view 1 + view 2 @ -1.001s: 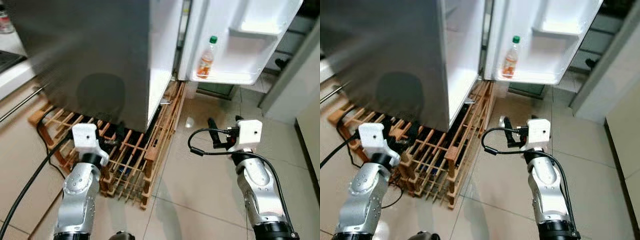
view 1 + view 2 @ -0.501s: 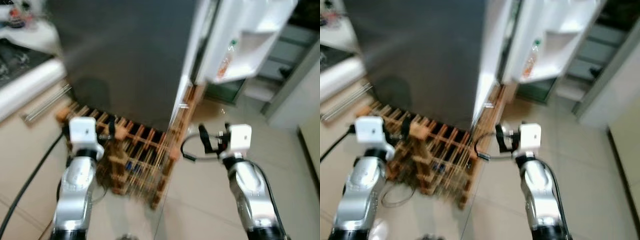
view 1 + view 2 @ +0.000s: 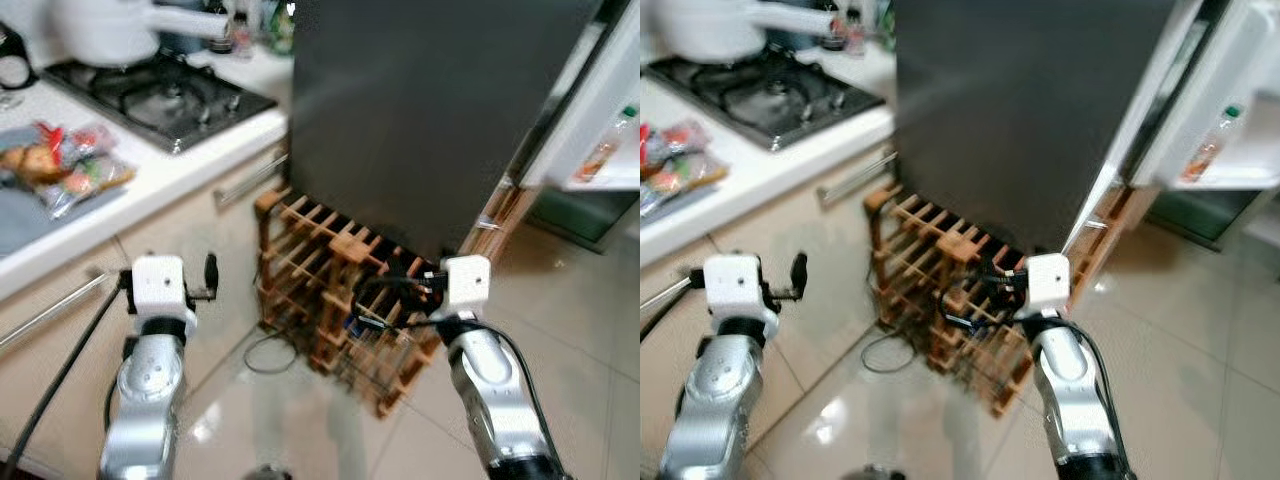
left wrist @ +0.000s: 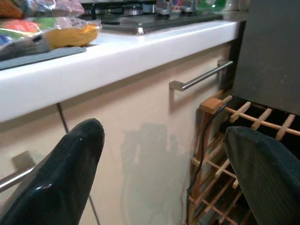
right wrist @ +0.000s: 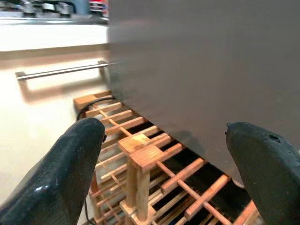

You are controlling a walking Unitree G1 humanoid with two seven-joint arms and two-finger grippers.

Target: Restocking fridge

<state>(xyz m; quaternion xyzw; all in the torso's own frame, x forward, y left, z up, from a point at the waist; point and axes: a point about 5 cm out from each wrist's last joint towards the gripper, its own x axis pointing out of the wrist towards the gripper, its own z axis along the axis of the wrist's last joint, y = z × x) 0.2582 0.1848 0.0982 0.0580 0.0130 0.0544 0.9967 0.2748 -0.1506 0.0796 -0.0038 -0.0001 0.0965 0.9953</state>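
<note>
Left eye view | left tool [image 3: 208, 275] wide, beside counter [image 3: 150, 190] | right tool [image 5: 168, 154] wide, facing fridge [image 3: 420, 110]

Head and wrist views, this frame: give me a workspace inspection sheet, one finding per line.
Surface: white counter with a gas hob; glossy tiled floor.
Job's things: dark fridge on a wooden rack, door open; one bottle on the door shelf.
Clutter: wrapped food packets on the counter; white pot on the hob.
Grippers: left gripper open, empty, facing the cabinet; right gripper open, empty, facing the rack.
Cables: black cable on the floor by the rack; another looped at the right wrist.
Surroundings: cabinet bar handles; views blurred.
</note>
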